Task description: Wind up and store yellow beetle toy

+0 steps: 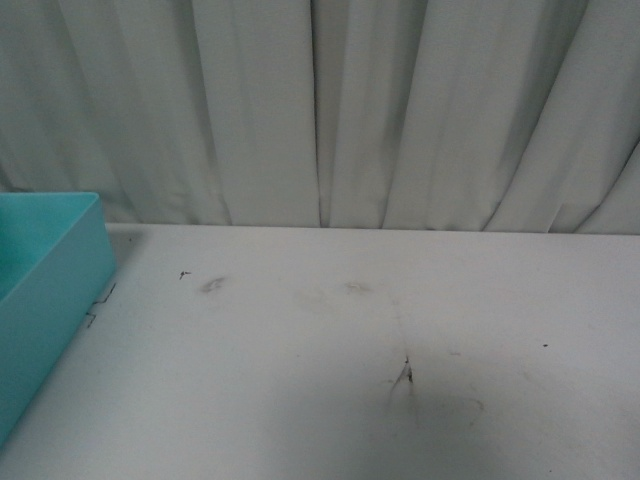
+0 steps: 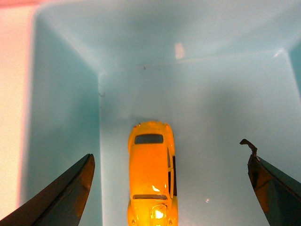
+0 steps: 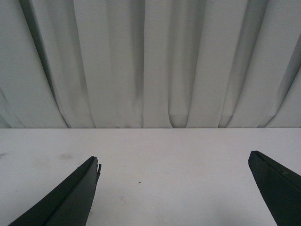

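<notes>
In the left wrist view the yellow beetle toy point(image 2: 152, 179) rests on the floor of a teal bin point(image 2: 211, 117), wheels down. My left gripper point(image 2: 171, 162) is open above it, its dark fingers point(image 2: 66, 193) wide apart on either side and touching nothing. In the front view the bin point(image 1: 45, 290) stands at the table's left edge; the toy is hidden inside it and neither arm shows. My right gripper point(image 3: 174, 162) is open and empty over the bare white table point(image 3: 169, 188).
A white table point(image 1: 350, 340) with a few dark scuff marks point(image 1: 405, 375) runs back to a white pleated curtain point(image 1: 320, 110). The curtain also fills the back of the right wrist view point(image 3: 150, 61).
</notes>
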